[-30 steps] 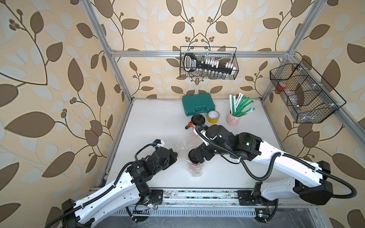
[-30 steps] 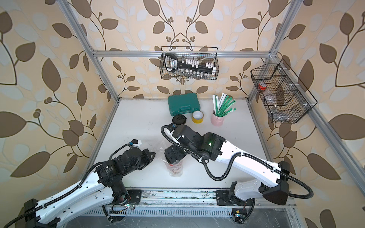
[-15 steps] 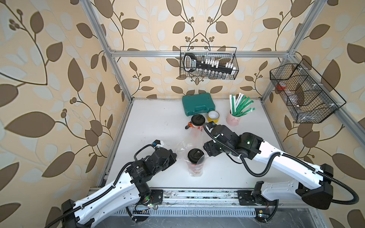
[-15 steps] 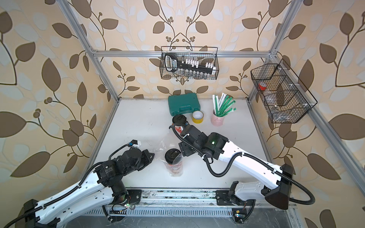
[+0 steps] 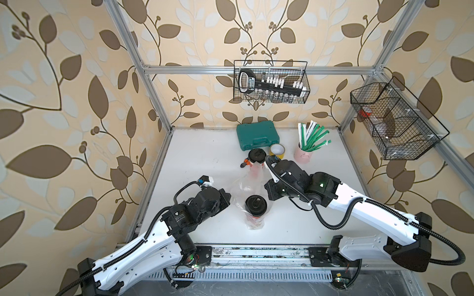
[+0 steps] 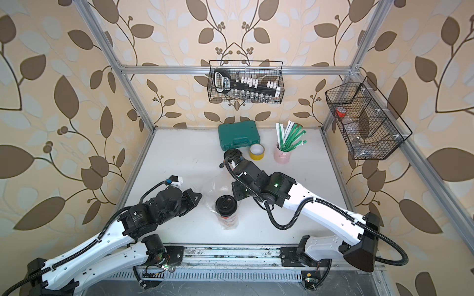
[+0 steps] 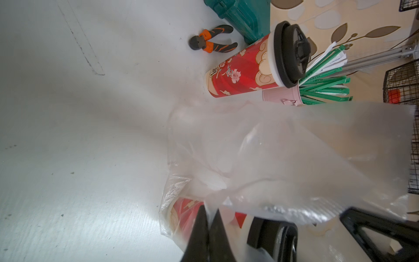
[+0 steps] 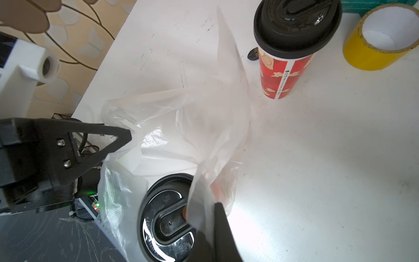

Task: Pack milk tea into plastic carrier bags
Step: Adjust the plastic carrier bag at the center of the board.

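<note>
Since both cups belong in one bag, the layout reads as half done. Table [image 5: 200,166]: bare on the left, clutter along the far edge. Bag [image 5: 239,188]: mid-table toward the near edge, mouth up, film slack and crinkled. I judge that it is pinched at two opposite rims so the mouth is spread for a second load. Near cup [image 5: 256,204]: upright inside the bag, with film around its wall and the black lid showing through the open mouth. Far cup [image 5: 257,155]: upright on the bare table beyond the bag, outside it, just left of the tape [image 5: 276,151]; not yet packed. Left arm [image 5: 143,246]: reaches in low from the near-left corner, its tip at the bag's left rim. Right arm [image 5: 372,212]: comes from the near right, forearm running leftward and wrist dipped, its tip at the bag's right rim just beside the near cup's lid. Left gripper [image 7: 208,233]: jaws closed with a fold of bag film between them. Right gripper [image 8: 212,238]: closed on a strip of film next to the lid; only one finger shows clearly in the wrist view.
</note>
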Robot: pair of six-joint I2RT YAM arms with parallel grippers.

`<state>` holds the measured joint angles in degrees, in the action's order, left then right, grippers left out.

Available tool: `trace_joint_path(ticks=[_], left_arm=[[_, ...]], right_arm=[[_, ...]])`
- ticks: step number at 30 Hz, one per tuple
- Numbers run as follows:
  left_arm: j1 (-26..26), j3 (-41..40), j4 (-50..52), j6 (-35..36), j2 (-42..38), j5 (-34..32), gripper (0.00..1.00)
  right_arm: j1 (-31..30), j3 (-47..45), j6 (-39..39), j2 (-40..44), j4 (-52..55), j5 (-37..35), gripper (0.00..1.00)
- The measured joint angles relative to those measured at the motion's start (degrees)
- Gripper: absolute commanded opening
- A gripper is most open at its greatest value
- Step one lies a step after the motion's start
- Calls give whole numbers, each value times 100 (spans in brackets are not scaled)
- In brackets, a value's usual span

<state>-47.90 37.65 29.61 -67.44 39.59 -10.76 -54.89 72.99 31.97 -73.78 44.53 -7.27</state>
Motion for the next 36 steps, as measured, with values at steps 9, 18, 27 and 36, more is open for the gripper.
trace_joint_path(ticks=[9, 18, 27, 36], left_arm=[[0, 114, 153, 125, 66, -170, 0], [0, 114, 245, 125, 52, -190, 0], [0, 114, 328, 127, 48, -258, 0], [0, 50, 321, 129, -9, -304, 0]], right_arm=[[-11, 122, -2, 20, -26, 87, 2], [-11, 103, -76, 35, -116, 234, 45], [199, 748, -503, 326, -107, -2, 99], [1786, 940, -925, -225, -896, -42, 100]])
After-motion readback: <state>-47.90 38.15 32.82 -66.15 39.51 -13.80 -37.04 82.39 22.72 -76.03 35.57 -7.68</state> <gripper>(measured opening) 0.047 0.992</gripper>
